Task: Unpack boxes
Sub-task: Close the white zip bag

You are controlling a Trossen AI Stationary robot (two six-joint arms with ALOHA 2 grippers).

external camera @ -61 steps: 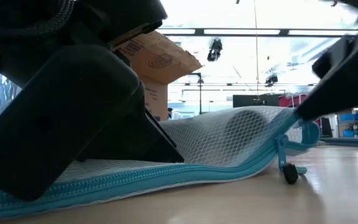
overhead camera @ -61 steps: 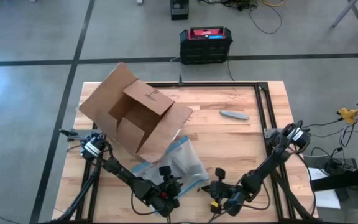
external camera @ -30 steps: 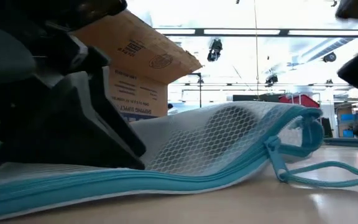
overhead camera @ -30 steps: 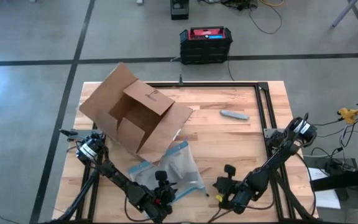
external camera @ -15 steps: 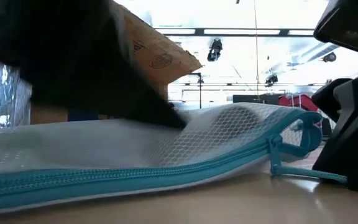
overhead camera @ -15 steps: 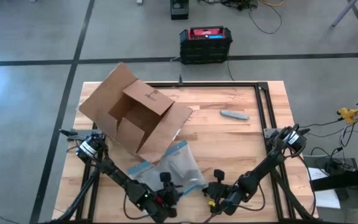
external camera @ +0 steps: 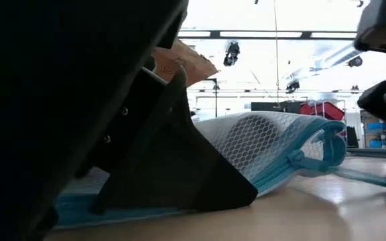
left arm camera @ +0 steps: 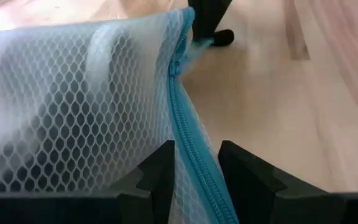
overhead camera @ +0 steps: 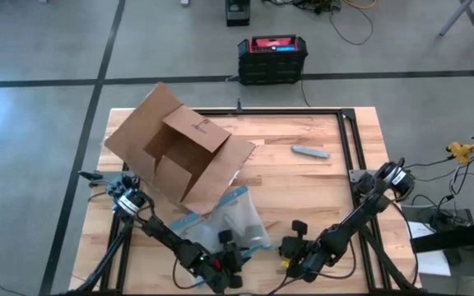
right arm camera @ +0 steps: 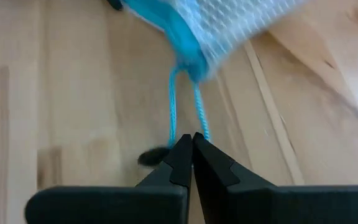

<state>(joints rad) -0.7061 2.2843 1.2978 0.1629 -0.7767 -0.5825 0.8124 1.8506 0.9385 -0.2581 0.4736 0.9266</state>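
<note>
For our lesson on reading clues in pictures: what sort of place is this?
Probably a robotics lab or workshop: a wooden table with two robot arms stands on a concrete floor marked with dark lines, with cables trailing across it.

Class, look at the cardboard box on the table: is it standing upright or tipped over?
Standing upright. In the high view the cardboard box stands upright, flaps spread, its opening facing up.

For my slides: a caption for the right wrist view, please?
Right gripper shut on the blue zipper cord of the mesh pouch above the wooden table.
</note>
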